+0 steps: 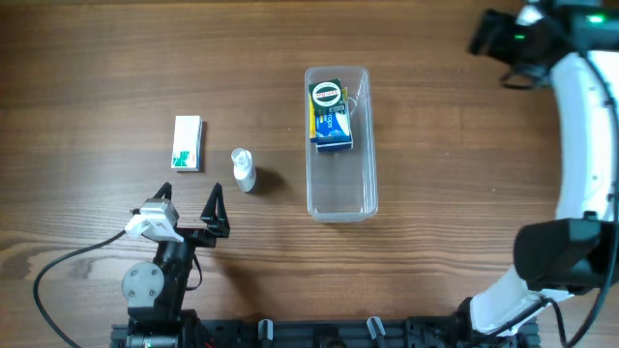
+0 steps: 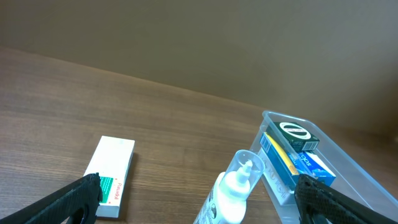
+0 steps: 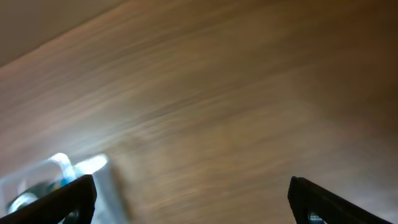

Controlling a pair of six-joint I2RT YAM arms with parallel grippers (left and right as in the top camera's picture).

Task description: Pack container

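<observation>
The long clear plastic container [image 1: 340, 188] is located mid-table. Both grippers are held wide and empty: left gripper [image 1: 191, 190] aimed at the small white bottle [image 1: 243, 171], presumably for pickup; right gripper [image 3: 193, 186] moving near the far right corner.

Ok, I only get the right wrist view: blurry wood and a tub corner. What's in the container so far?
Observer: A blue box with a dark green box on it, at the far end of the container.
Operator: What's left outside?
Observer: A white bottle and a white carton, on the table to its left.
Operator: Is the left side ready?
Observer: The left gripper is open and empty, on the bottle's near side.
</observation>
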